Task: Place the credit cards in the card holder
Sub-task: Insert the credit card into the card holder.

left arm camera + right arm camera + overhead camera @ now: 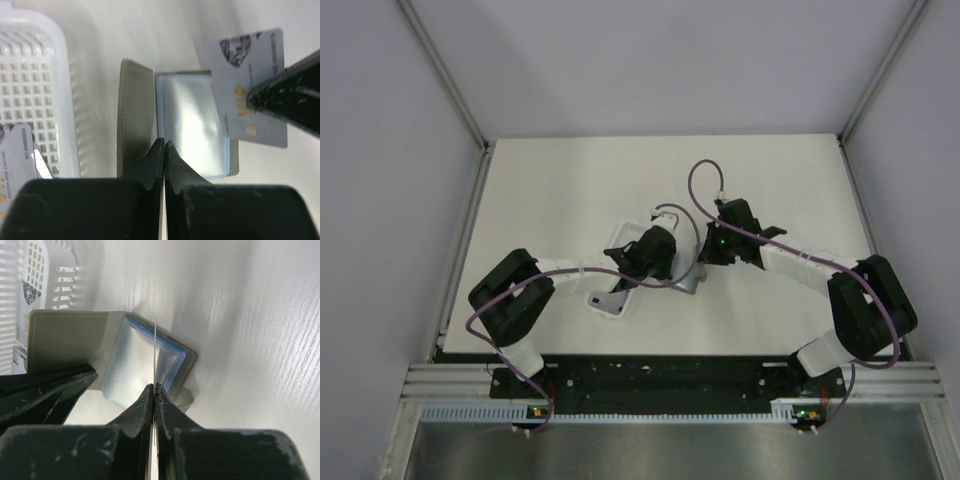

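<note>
The right gripper (154, 386) is closed on one credit card (250, 85), held edge-down ahead of its tips over the open card holder (187, 125), not yet in the pocket; the left gripper (164, 145) is closed, tips at the holder's fold. A further card (17, 155) lies in the white tray (65, 100) left of the left gripper; the tray's remainder is cut off, and tip contact with the holder is unclear

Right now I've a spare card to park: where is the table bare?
Bare: far table beyond the tray, and the near strip between card holder and base rail. Crowded: mid-table, where left pincer and right pincer meet.
</note>
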{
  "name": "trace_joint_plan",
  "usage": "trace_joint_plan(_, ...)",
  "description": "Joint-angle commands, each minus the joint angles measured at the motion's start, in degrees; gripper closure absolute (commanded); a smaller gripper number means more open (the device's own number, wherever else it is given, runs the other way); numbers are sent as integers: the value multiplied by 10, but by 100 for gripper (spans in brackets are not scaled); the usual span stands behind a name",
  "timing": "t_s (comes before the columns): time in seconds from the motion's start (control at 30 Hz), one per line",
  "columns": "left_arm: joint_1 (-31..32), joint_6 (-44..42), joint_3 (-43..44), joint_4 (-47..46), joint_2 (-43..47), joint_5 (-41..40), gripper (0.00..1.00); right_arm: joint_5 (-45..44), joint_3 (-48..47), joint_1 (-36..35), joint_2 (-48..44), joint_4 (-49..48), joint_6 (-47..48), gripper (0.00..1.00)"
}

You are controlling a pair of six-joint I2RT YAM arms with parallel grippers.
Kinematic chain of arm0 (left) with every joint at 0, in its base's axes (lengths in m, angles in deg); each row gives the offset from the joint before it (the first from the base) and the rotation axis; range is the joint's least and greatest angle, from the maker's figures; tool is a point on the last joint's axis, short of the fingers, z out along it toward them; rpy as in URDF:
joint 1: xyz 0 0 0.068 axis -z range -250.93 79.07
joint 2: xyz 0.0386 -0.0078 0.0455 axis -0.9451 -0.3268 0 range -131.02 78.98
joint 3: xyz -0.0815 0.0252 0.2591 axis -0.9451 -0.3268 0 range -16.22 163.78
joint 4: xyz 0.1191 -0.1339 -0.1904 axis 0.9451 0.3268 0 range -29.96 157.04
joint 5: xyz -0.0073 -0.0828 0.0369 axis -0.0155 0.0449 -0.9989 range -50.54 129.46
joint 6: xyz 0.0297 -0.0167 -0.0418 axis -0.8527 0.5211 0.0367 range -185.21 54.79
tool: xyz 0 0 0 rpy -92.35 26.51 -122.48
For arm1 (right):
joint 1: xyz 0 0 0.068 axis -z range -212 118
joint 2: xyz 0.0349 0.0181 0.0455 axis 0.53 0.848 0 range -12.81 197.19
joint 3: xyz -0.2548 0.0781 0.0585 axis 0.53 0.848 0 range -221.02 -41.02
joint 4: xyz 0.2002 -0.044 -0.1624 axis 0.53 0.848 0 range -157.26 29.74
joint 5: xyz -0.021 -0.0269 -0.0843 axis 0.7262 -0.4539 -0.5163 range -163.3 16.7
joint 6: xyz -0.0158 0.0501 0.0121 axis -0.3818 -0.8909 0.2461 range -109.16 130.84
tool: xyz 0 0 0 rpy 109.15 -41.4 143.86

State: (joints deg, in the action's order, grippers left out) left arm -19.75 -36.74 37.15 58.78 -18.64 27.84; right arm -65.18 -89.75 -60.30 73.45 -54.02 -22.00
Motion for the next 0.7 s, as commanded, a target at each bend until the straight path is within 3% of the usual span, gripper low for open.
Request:
trace_joint_plan(0.0,-17,-13,38,-5,-25,2,100,-13,7,6,-2,-5,-1,100)
trace_joint_plan(0.33,-23,-17,58,8,-69,17,100,-19,20,7,-5,-5,0,100)
trace_joint_plan(0.67,-3,22,-15,-16,-54,48,100,-12,49,7,-45,1,1,100)
